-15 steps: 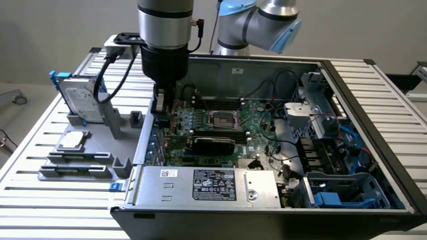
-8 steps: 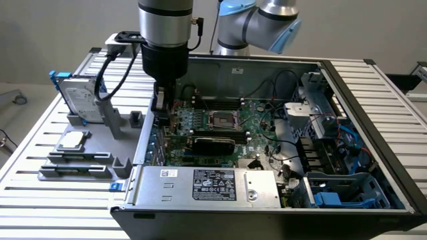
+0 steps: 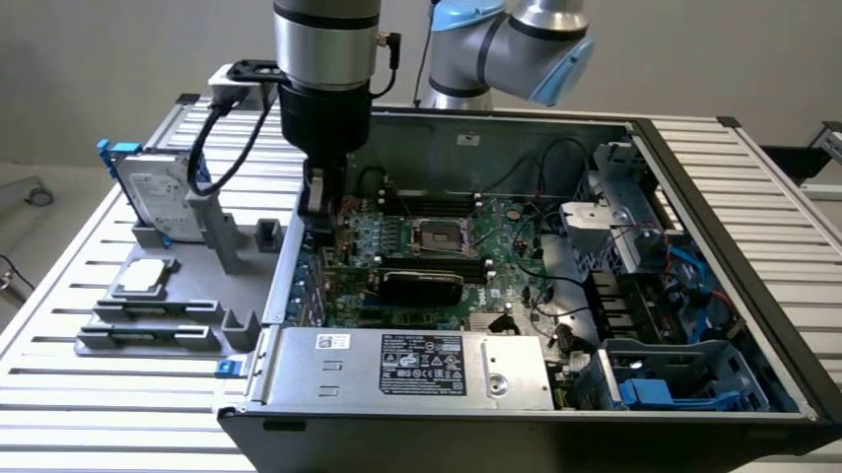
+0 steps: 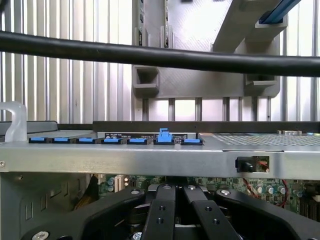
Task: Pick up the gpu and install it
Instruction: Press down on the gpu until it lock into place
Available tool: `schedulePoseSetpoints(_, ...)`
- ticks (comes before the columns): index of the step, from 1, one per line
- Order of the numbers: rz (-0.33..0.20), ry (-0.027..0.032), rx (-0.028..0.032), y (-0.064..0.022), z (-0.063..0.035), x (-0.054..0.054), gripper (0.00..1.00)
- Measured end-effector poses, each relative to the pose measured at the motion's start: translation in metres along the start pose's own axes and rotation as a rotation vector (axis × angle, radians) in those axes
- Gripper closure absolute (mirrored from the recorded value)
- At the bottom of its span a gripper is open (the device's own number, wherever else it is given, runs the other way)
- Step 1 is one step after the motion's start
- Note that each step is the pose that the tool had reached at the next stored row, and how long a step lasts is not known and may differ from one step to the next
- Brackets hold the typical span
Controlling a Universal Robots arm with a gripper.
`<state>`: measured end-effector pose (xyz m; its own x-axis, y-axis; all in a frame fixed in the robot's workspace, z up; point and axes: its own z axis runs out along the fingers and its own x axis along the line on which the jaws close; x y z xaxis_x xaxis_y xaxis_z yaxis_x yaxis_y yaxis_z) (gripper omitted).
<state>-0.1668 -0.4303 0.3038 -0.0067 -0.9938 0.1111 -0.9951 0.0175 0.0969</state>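
A slatted aluminium tabletop (image 3: 79,394) carries an open computer case (image 3: 736,246) lying on its side, with a grey parts fixture (image 3: 197,305) on the exterior view's left. The fixture holds a hard drive (image 3: 152,202) standing on edge and a square CPU chip (image 3: 142,278).

The gpu (image 3: 421,284) appears to be the black-covered card lying across the motherboard (image 3: 500,232). It is just below the CPU socket (image 3: 439,235) and above the power supply (image 3: 408,365).

The pincer (image 3: 319,222) reaches down inside the case close to its rear wall, towards the exterior view's left of that card. In the wrist view the pincer (image 4: 167,210) is clenched, with its fingers (image 4: 159,220) pressed together and nothing visible between them. Whether its tip touches the card cannot be told.

Beyond it runs the row of blue slot clips (image 4: 115,140), with one raised clip (image 4: 164,134) standing above the others.

The card is probably light and stiff, but fragile. The board edge and its contact strip would not tolerate twisting, and the black cover looks smooth enough to slip. The safest hold is likely across the thin thickness, on the top edge near the middle. That keeps clear of the connector edge, and any pressing force should stay straight down into the slot.
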Motion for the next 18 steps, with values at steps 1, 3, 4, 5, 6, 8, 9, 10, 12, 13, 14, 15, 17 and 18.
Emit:
schedulePoseSetpoints(1, 0.000, 0.0008, -0.0001, 0.0002, -0.0001, -0.0006, 0.89)
schedulePoseSetpoints(3, 0.001, 0.0020, -0.0001, 0.0004, -0.0001, -0.0016, 0.89)
schedulePoseSetpoints(4, 0.001, 0.0026, -0.0001, 0.0004, -0.0002, -0.0020, 0.89)
schedulePoseSetpoints(5, 0.001, 0.0032, 0.0000, 0.0004, -0.0004, -0.0027, 0.89)
schedulePoseSetpoints(6, 0.001, 0.0037, -0.0003, 0.0005, -0.0015, -0.0031, 0.89)
schedulePoseSetpoints(8, 0.001, 0.0045, -0.0001, 0.0006, -0.0031, -0.0032, 0.89)
schedulePoseSetpoints(9, 0.001, 0.0058, 0.0001, 0.0006, -0.0031, -0.0032, 0.89)
schedulePoseSetpoints(10, 0.001, 0.0076, 0.0000, 0.0007, -0.0033, -0.0031, 0.89)
schedulePoseSetpoints(12, 0.002, 0.0115, -0.0003, 0.0008, -0.0040, -0.0025, 0.89)
schedulePoseSetpoints(13, 0.002, 0.0137, -0.0001, 0.0008, -0.0039, -0.0020, 0.89)
schedulePoseSetpoints(14, 0.002, 0.0175, -0.0002, 0.0007, -0.0038, -0.0014, 0.89)
schedulePoseSetpoints(15, 0.003, 0.0218, -0.0002, 0.0007, -0.0037, -0.0005, 0.89)
schedulePoseSetpoints(17, 0.003, 0.0262, -0.0003, 0.0006, -0.0028, 0.0021, 0.89)
schedulePoseSetpoints(18, 0.003, 0.0267, -0.0001, 0.0005, -0.0020, 0.0037, 0.89)
